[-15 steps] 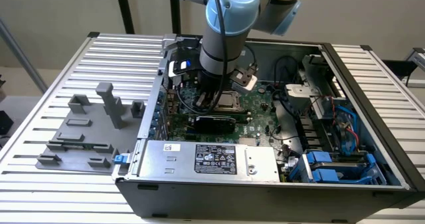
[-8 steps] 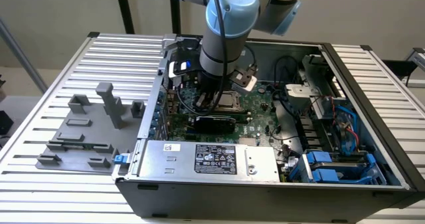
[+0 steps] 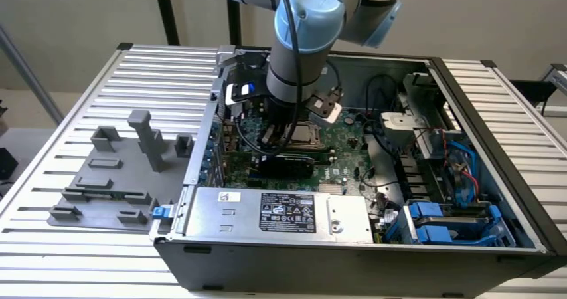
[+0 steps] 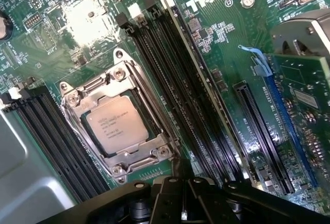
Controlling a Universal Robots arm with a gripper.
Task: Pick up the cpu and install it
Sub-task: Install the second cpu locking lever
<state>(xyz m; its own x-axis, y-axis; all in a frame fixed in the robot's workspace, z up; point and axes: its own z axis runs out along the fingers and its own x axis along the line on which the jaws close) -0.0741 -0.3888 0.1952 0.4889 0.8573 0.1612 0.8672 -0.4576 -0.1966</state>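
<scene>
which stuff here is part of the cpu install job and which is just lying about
Part of the job:
- cpu, sitting in the socket
- socket frame on the motherboard
- gripper, shut, beside the socket

Just lying about:
- grey fixture blocks
- power supply
- memory slots
- blue drive bays

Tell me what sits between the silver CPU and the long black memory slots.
In the wrist view, just the metal socket frame edge separates the silver square CPU from the long black memory slots.

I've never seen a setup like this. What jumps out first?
The blue-jointed robot arm reaching down into an open computer case. In the wrist view, the cpu, shiny and silver-grey, sits in its metal socket frame on the green motherboard, beside long black memory slots.
</scene>
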